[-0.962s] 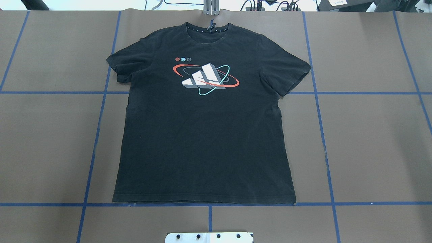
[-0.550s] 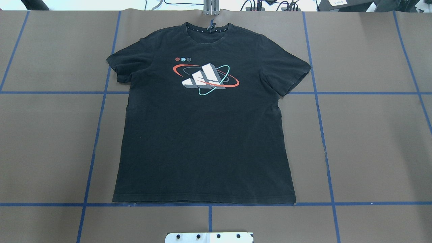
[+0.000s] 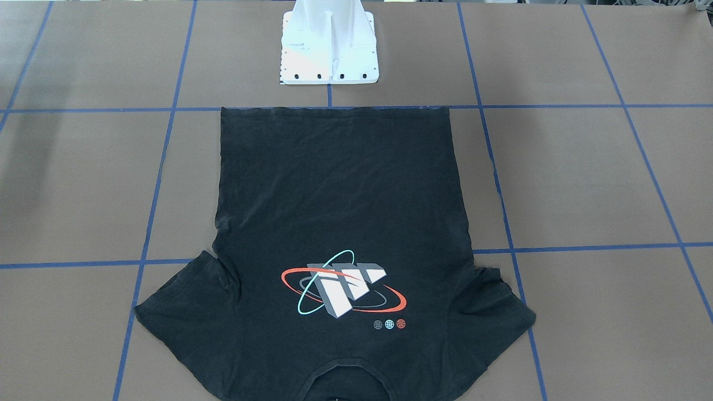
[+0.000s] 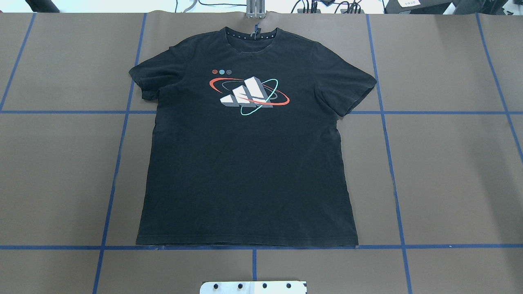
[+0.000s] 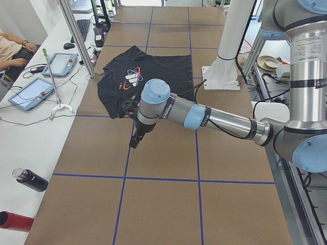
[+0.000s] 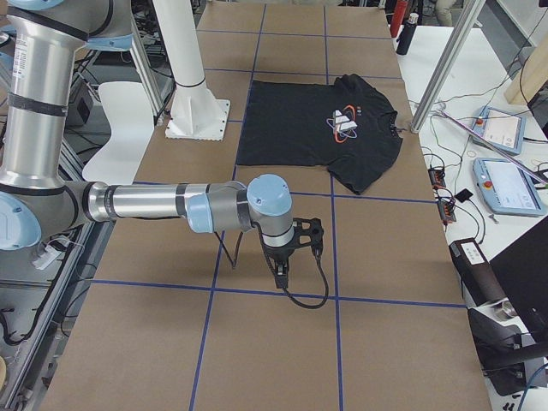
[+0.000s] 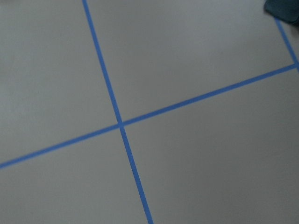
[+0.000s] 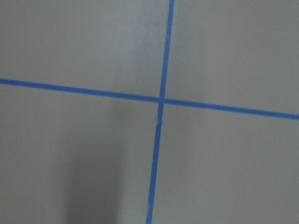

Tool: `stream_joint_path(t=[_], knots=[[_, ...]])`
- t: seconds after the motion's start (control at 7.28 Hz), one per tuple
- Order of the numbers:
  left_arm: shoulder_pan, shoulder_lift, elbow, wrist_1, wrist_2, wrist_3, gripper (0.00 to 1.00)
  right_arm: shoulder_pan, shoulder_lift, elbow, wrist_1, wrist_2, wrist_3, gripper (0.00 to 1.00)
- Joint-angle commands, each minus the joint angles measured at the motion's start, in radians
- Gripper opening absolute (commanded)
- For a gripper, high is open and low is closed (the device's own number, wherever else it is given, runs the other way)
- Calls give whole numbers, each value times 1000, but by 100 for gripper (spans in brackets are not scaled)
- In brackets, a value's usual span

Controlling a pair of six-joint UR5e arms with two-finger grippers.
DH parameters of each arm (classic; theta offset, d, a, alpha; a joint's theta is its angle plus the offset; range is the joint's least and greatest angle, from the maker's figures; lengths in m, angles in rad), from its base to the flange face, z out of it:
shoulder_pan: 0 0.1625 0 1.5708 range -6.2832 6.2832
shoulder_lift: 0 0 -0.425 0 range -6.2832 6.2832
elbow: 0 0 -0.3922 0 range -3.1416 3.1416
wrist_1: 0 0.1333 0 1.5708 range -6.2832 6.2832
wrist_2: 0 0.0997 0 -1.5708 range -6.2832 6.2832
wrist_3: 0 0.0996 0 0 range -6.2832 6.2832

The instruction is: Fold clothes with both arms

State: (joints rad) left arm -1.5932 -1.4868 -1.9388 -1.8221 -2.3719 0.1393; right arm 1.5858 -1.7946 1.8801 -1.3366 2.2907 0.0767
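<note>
The only vessels about are a black bottle [image 5: 30, 180] and a red bottle [image 5: 12, 221], standing on the white side table [image 5: 20, 153] at the robot's left end. Both are opaque, so I cannot tell what is in them.

The T-shirt [image 4: 245, 171] lies flat on the bench [image 4: 449, 171], logo [image 4: 249, 96] up and sleeves spread. Its collar is at the edge far from the robot, and its hem runs along a blue tape line [image 4: 449, 246] just in front of the white pedestal [image 3: 328, 50].

The overhead view shows the shirt whole and the front view most of it, but neither shows the arms; only the end views show those. The left arm [image 5: 214, 116] reaches high across the bench, and from that camera its wrist covers part of the shirt's near sleeve. The left jaws point down over a tape line just off the shirt. The right arm [image 6: 154, 204] stretches out at the other end, with the right jaws hanging over bare bench near a tape crossing, apart from the shirt. Both pairs of jaws hold nothing, though from these angles I cannot tell how wide either stands.

The wrist cameras see only bench and crossing tape, though the left one catches a dark corner of cloth [image 7: 282, 10] at its top right edge.

The side table also carries a tablet [image 5: 28, 94], a second tablet [image 5: 60, 64] and loose cables. A person's arm [image 5: 15, 48] rests at its far end.
</note>
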Motion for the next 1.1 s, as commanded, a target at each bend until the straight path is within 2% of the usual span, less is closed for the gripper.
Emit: stream_joint_path(t=[0.0,0.27,0.55,0.69,0.82,0.96], knots=[[5,-93,68,-231,-7,-1,100,-39,40,-1,124,1,58,100],[9,-177,151,-269,-9,-19,100,-98,160,-24,139,1,67,99],[106,-196,172,-351,-1,-114,100,-185,263,-88,140,-13,125,100],[146,-199,188,-380,0,-135,100,-243,332,-110,140,-16,267,100],[153,-198,189,-403,-1,-153,100,-318,410,-136,143,-55,408,100],[153,-196,189,-404,-1,-153,100,-413,455,-189,228,-132,530,100]])
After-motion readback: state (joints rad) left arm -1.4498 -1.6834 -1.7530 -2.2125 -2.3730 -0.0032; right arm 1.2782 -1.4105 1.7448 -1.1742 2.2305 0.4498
